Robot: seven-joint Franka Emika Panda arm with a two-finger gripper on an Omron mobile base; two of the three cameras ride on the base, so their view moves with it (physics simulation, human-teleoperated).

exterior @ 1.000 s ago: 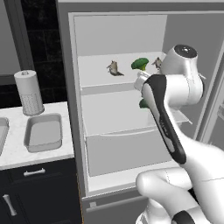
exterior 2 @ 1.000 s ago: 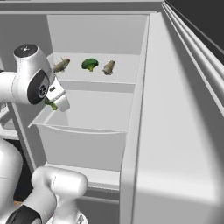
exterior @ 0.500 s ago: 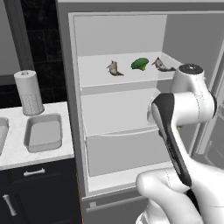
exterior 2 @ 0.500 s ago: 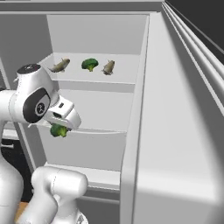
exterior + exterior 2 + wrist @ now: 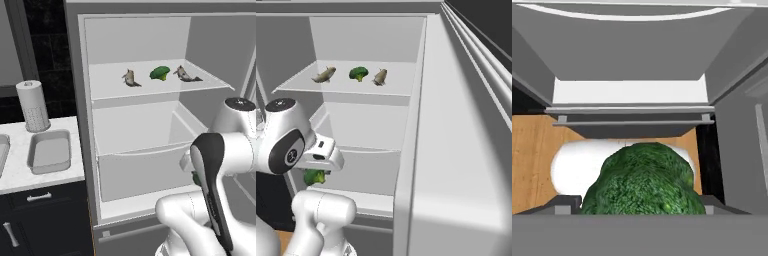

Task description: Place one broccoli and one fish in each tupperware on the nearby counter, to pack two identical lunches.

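The open fridge (image 5: 150, 125) is standing ahead of you, beside the counter (image 5: 20, 170). Your gripper (image 5: 315, 175) is pointing down, grasping a broccoli (image 5: 314, 176) low before the drawer. Another broccoli (image 5: 160, 73) is lying between two fish (image 5: 130, 78) on the shelf. One tupperware (image 5: 49, 151) is sitting empty, well left.

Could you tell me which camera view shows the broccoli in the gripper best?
The hand view: the held broccoli looms large between the fingertips. The right base view shows it small under the gripper; the left base view gives a green sliver behind the arm.
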